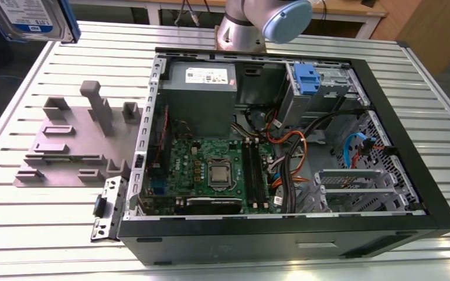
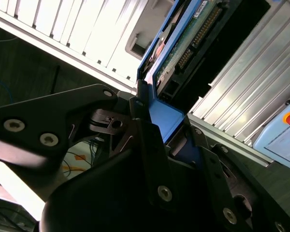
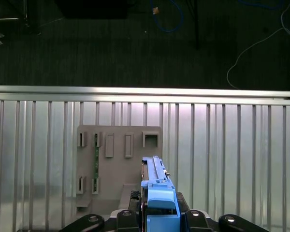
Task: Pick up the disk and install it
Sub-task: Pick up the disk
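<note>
Gripper [image 2: 165, 115] is closed tight on the blue end piece of the disk [image 2: 181, 48], with a black finger [image 2: 150, 145] on each side of it. So the disk is up in the air, not lying on anything.

The biggest thing is the bench [image 1: 412, 76], made of long silver strips. On it lies the big computer case [image 1: 287, 237], open on top so I can see the parts inside. It takes up the middle of the bench and the exterior view's right side. Beside it, toward the exterior view's left, sits a grey holder [image 1: 61, 152] with posts and slots. Inside the case, at the far end, there is a grey metal box [image 1: 201, 93] with a white sticker, and near it a tall blue clip [image 1: 306, 79]. Orange and black cables [image 1: 287, 140] lie in a bunch in the middle of the case.

The disk hangs high over the far corner at the exterior view's left, well apart from the case. Its long side points straight out from the gripper, away from the fingers. In the first wrist view it shows its thin edge, above the grey holder, with the bench's edge and the dark floor [image 3: 111, 43] beyond.

I think the case lies toward the exterior view's right from the disk. The air between them looks free. The case walls stand up all round, and the cables make it tight inside
</note>
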Motion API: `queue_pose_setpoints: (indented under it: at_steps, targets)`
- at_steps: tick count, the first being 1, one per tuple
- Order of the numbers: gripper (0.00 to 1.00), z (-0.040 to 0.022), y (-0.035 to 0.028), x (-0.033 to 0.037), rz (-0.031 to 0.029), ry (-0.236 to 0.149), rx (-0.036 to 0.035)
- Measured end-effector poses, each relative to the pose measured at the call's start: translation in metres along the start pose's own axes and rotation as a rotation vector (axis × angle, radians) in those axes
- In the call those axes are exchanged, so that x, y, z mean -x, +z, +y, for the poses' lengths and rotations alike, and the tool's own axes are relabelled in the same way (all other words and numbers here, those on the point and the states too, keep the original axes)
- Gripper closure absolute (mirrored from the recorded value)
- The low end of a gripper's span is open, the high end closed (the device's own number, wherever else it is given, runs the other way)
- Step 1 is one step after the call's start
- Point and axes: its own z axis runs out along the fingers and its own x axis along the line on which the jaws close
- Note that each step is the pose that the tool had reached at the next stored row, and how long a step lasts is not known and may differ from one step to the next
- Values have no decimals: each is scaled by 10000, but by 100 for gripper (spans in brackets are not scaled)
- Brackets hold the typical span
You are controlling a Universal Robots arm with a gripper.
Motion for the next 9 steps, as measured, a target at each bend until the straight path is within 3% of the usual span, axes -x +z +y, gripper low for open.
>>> queue_pose_setpoints:
  at_steps: [9]
  targets:
    - [64, -12, 0, -12, 0, 0, 0]
